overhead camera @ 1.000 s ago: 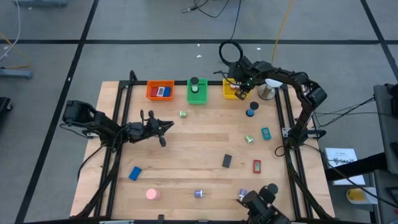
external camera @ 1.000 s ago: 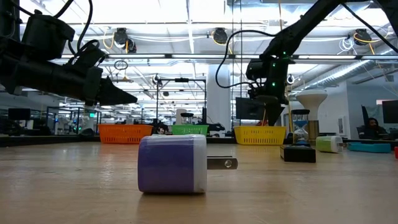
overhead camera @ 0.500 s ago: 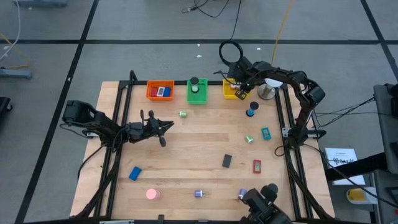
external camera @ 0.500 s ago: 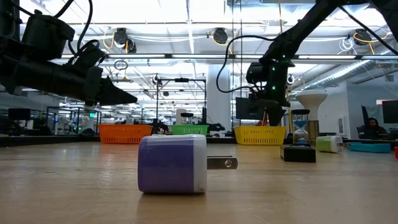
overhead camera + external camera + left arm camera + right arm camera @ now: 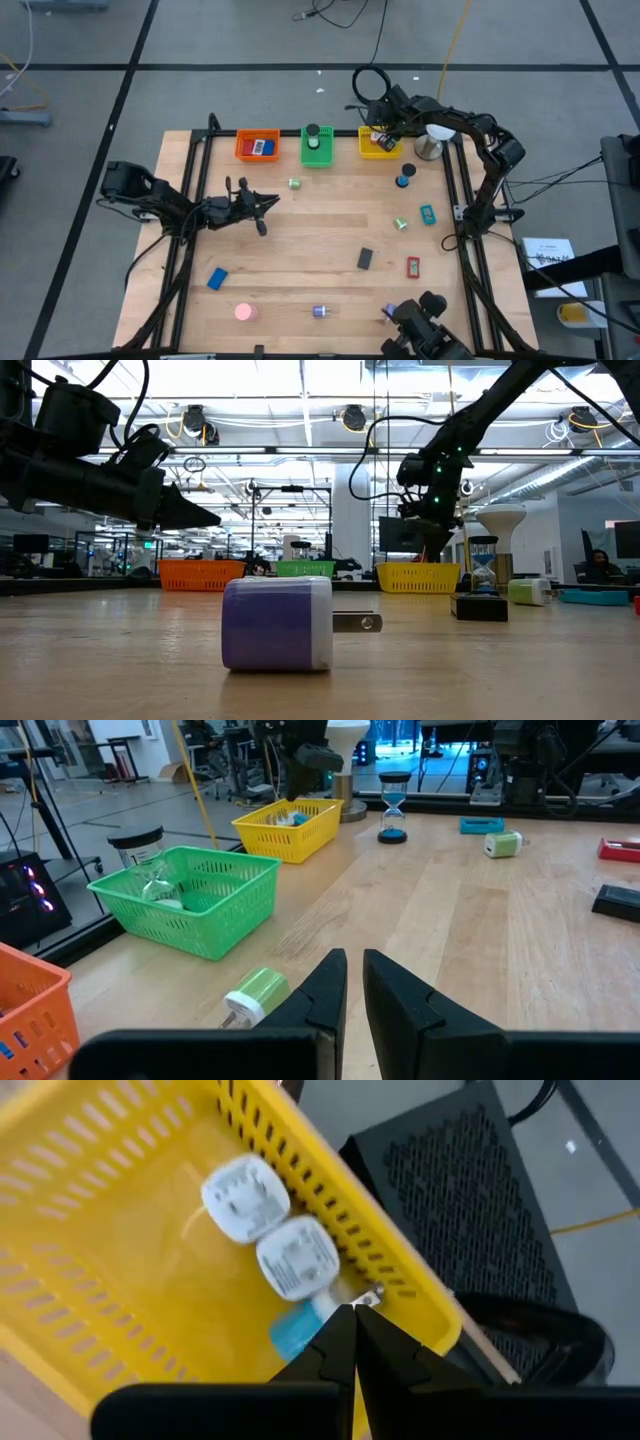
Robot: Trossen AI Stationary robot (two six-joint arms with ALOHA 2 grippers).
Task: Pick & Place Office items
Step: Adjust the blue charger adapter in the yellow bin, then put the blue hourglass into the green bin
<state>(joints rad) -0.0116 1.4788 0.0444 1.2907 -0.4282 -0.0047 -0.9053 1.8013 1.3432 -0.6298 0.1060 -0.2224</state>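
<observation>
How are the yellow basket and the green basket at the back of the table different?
The yellow basket has the right gripper above it; nothing hovers over the green basket. The yellow basket holds two white charger blocks and a blue piece; the green basket holds a black-capped jar. Both are slotted plastic bins along the table's far edge.

Both arms matte black, built of slim jointed links with bulkier housings at the joints. Black cable looped in a ring along the right arm (image 5: 470,135); small green lights glow on its wrist housing. Left arm (image 5: 165,203) carries exposed cable near its wrist. Each gripper has two flat, tapered black fingers (image 5: 395,1010) on a black crossbar.
</observation>
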